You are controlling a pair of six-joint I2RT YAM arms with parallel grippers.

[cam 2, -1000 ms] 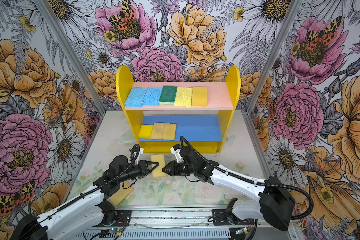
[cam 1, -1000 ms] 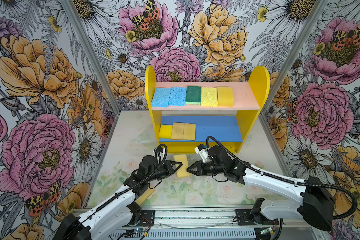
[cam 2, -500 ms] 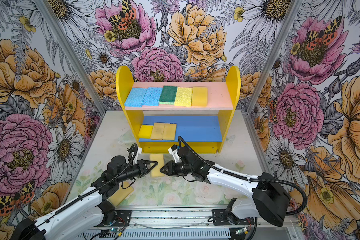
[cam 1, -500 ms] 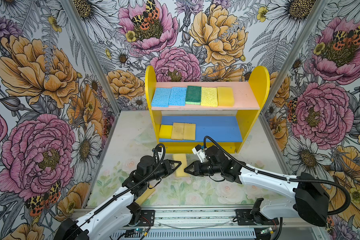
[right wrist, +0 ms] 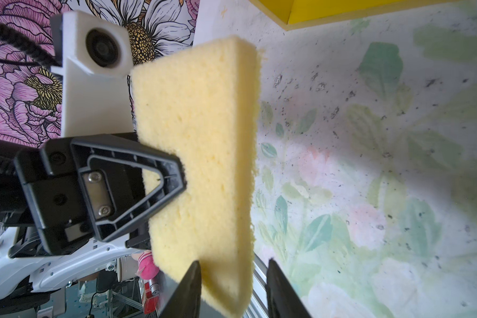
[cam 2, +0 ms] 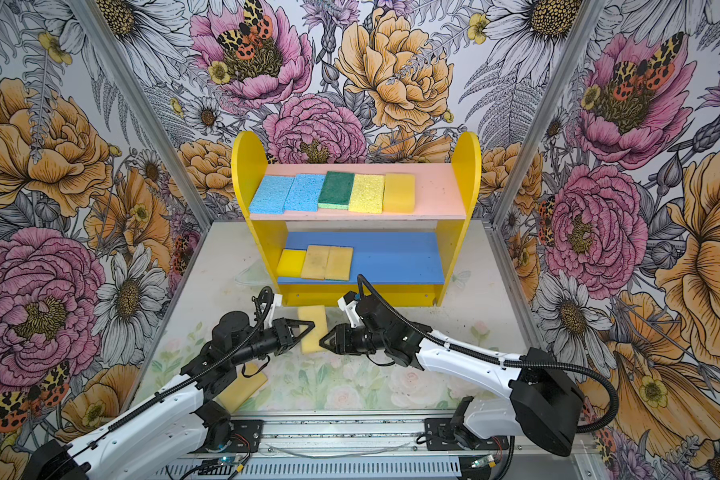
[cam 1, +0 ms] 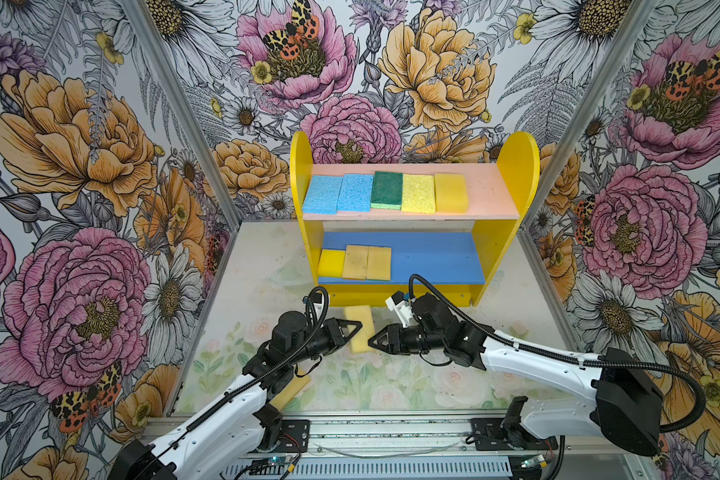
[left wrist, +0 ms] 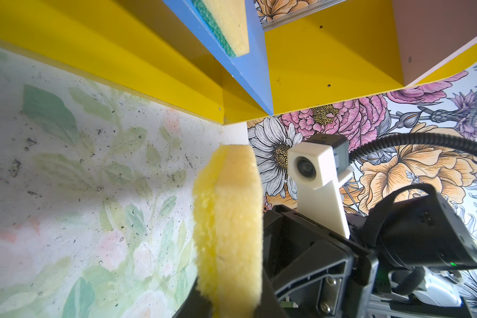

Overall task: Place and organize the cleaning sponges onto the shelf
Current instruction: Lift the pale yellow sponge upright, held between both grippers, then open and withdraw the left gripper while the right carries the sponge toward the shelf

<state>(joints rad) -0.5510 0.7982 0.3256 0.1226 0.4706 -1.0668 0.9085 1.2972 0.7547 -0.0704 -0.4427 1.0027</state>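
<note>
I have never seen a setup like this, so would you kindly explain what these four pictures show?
Two white robot arms stand at a floral-printed table. Both top views look down on the whole scene; the two wrist views come from a camera on each arm. At the back is the yellow wooden shelf: five sponges on its pink upper board, three more sponges on its blue lower board. The left pincer is shut on a flat tan-yellow sponge, held on edge. The right pincer faces it, its jaws open around the sponge's edge, seen in the right wrist view. A second tan-yellow sponge lies on the table beneath the left arm.
</note>
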